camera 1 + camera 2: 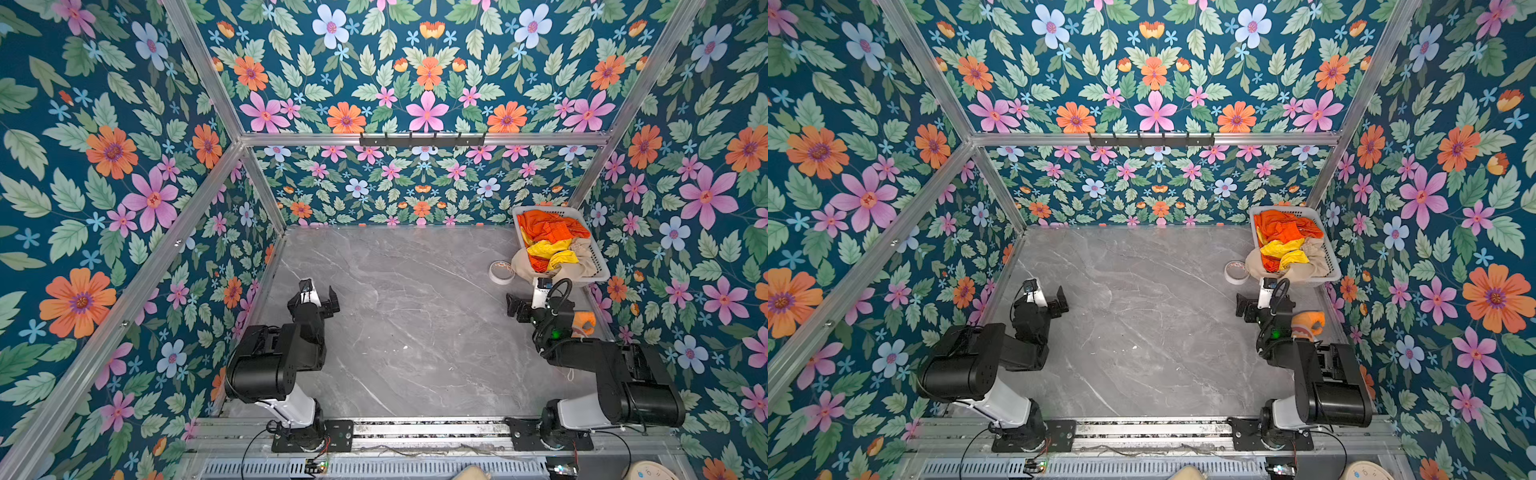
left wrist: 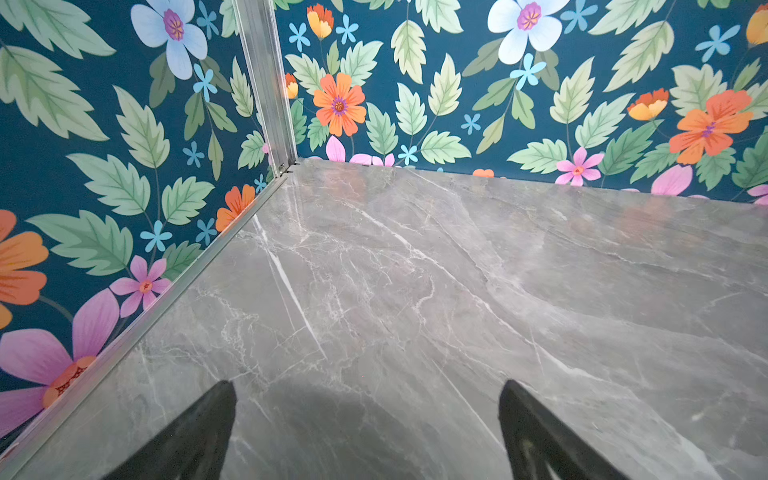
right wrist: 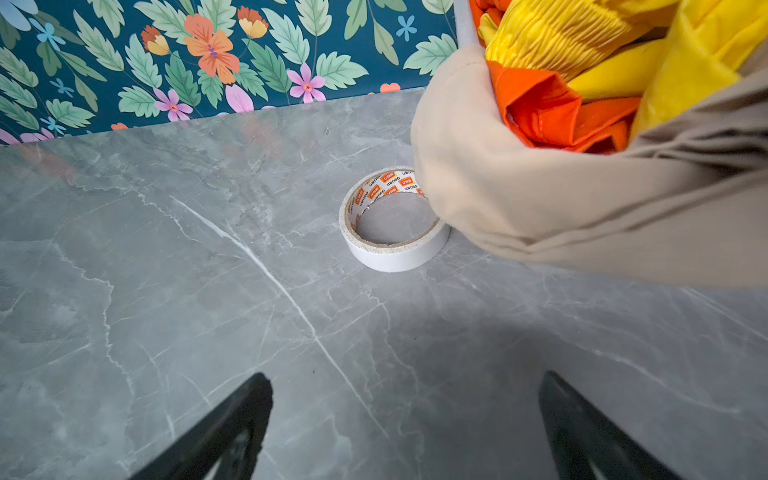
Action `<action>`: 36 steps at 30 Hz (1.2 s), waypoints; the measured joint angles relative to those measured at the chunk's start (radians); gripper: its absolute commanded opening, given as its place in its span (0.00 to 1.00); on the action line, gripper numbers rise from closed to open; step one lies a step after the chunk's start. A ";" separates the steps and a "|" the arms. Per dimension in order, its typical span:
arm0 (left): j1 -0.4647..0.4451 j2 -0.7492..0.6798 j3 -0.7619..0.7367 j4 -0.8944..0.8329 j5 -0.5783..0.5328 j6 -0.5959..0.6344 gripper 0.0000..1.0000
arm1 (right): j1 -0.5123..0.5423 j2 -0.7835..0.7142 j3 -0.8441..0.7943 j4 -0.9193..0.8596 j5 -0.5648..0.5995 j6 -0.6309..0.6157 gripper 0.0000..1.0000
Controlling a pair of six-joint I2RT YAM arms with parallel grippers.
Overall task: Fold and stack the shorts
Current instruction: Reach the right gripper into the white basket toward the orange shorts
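The shorts lie bunched in a white basket (image 1: 599, 253) at the back right of the grey marble table (image 1: 415, 316). The orange pair (image 1: 548, 226) is on top at the back, with the yellow pair (image 1: 548, 249) crumpled below it. The beige pair (image 1: 524, 262) hangs over the basket's near corner. In the right wrist view the beige (image 3: 540, 199), orange (image 3: 540, 108) and yellow (image 3: 582, 37) fabrics fill the corner. My right gripper (image 1: 528, 297) (image 3: 405, 376) is open just in front of the basket, holding nothing. My left gripper (image 1: 320, 293) (image 2: 368, 386) is open over bare table at the left.
A roll of white tape (image 1: 500, 272) (image 3: 392, 220) lies flat on the table, touching the hanging beige cloth. An orange plush toy (image 1: 584, 324) sits by the right wall behind the right arm. Flowered walls close in the table on three sides.
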 measured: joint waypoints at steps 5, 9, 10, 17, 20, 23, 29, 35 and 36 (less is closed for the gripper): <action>-0.001 0.000 0.011 -0.014 0.029 0.011 1.00 | 0.000 0.000 0.000 0.000 0.000 0.000 0.99; -0.002 0.000 0.011 -0.017 0.045 0.014 1.00 | 0.000 0.000 0.000 0.000 0.000 0.000 0.99; -0.002 0.000 0.011 -0.017 0.045 0.014 1.00 | 0.000 0.000 0.000 0.000 0.000 0.000 0.99; -0.002 0.000 0.011 -0.017 0.049 0.014 1.00 | 0.000 0.000 0.000 0.000 0.000 0.000 0.99; -0.002 0.000 0.011 -0.017 0.050 0.014 1.00 | 0.000 0.000 0.000 0.000 0.000 0.000 0.99; -0.002 0.000 0.011 -0.017 0.052 0.014 1.00 | 0.000 0.000 0.000 0.000 0.000 0.000 0.99; -0.002 0.000 0.011 -0.017 0.052 0.014 1.00 | 0.000 0.000 0.000 0.000 0.000 0.000 0.99; -0.002 0.000 0.011 -0.017 0.052 0.014 1.00 | 0.000 0.000 0.000 0.000 0.000 0.000 0.99; -0.002 -0.004 0.010 -0.017 0.052 0.014 1.00 | 0.000 -0.010 0.005 -0.016 0.000 0.001 0.99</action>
